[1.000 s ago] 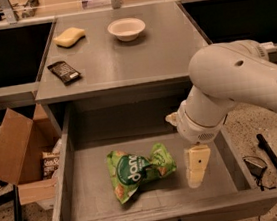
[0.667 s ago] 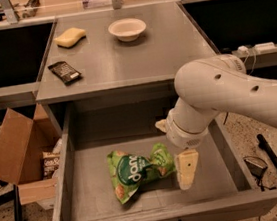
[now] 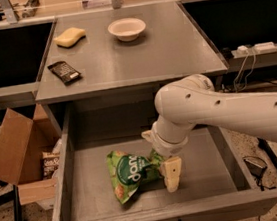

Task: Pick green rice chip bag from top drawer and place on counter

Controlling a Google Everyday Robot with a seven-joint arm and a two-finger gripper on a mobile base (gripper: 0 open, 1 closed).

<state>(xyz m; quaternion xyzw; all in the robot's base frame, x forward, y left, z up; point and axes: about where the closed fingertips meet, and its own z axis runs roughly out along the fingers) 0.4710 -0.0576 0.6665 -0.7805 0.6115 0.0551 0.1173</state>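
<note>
Drawer (image 3: 207, 174): diagonal bag (image 3: 130, 171), end effector (image 3: 170, 177) beside.

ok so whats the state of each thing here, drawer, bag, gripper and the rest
top drawer: pulled open
green rice chip bag: lying crumpled on the drawer bottom, not lifted
gripper: down inside the drawer, at the bag's right end
bowl: upright on the counter
black snack bar wrapper: lying flat on the counter
cardboard box: flaps open, left of the drawer

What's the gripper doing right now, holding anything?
Gripper: down in the top drawer, at one end of the green rice chip bag; open, holding nothing yet.
</note>
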